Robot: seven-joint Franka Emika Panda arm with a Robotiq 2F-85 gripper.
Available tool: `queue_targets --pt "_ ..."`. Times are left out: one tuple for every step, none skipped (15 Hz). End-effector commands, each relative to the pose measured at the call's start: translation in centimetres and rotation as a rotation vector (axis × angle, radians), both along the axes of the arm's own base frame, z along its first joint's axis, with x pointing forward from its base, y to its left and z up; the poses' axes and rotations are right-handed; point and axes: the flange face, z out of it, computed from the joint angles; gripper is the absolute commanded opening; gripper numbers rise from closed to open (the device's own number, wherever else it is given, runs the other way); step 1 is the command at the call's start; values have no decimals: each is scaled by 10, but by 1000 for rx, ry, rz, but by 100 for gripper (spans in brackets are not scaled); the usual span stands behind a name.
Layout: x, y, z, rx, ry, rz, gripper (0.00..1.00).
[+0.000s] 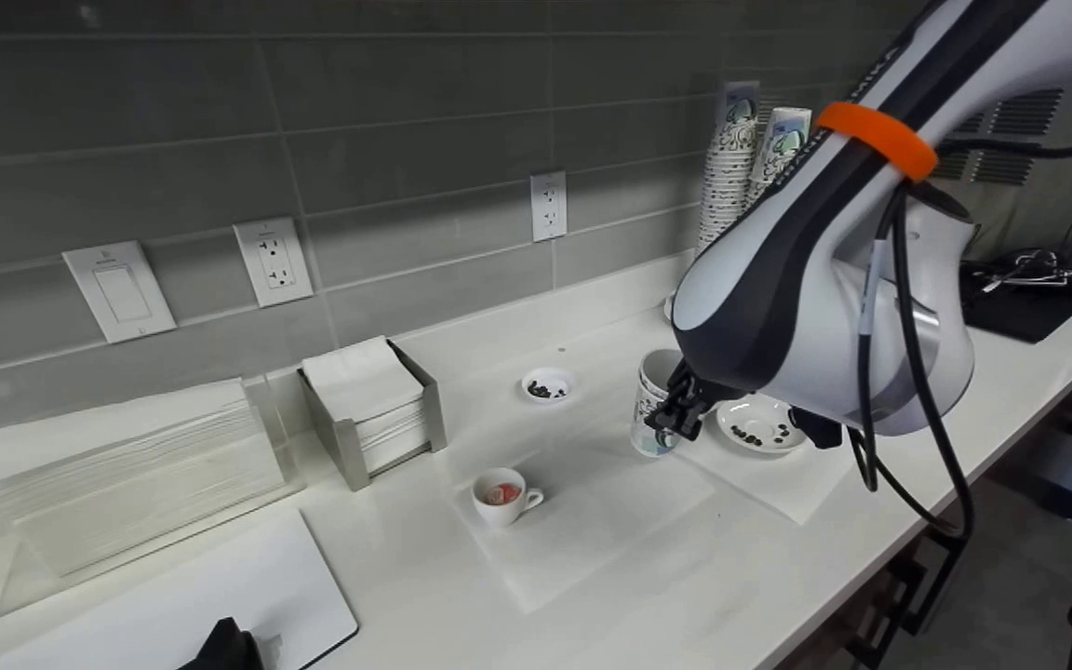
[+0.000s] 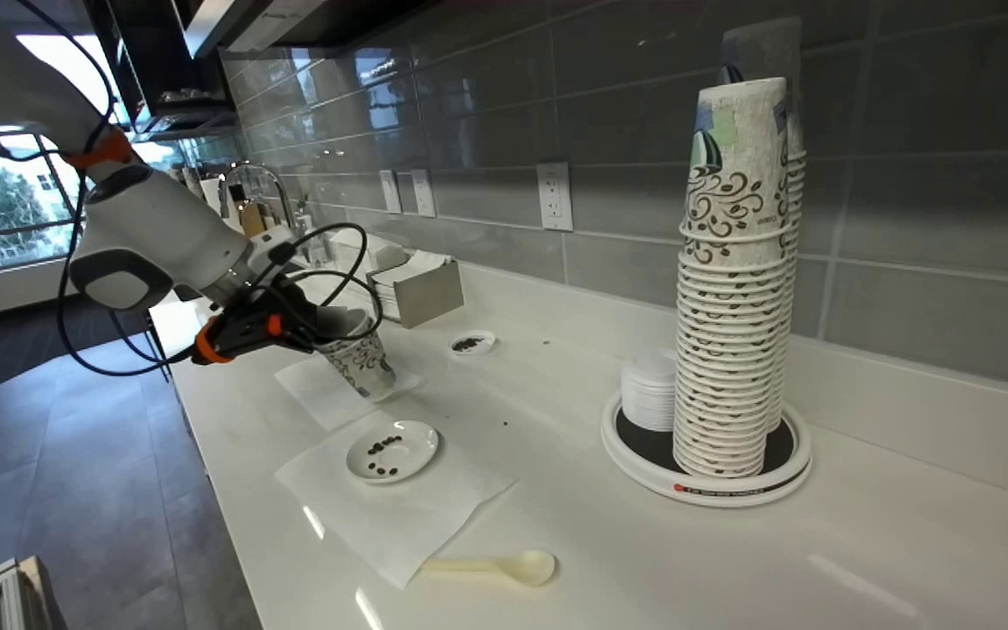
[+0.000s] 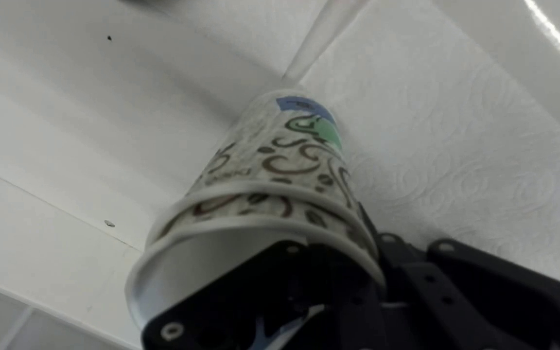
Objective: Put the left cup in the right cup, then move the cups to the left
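Paper cups (image 3: 285,163), swirl-printed, nested; hand (image 3: 350,239) pinching them.

Window (image 2: 5,206) in an exterior view partly blown out, tiles (image 2: 486,131) dim w/ reflections. Glare streaks on desk (image 2: 688,560). Wrist pic's soft & greyish, w/ v. bright streak nr top R corner.

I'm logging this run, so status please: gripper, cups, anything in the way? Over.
Gripper clamped on cups at the rim. Cups nested, tilted. White handled mug on napkin, possibly in the way.
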Motion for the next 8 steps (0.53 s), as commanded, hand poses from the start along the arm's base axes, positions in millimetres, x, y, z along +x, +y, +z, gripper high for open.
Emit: queue_targets --pt "2 4 -1 2 5 -3 3" --pt "4 6 -2 3 7 -3 3" --pt "6 6 -3 4 8 -5 3" --pt "7 5 -4 4 9 -8 3" --pt "8 5 -4 3 10 -10 3" --pt "8 4 -5 3 11 -11 3" --pt "8 4 -5 3 10 -11 3" --pt "8 4 -5 2 10 -11 3"
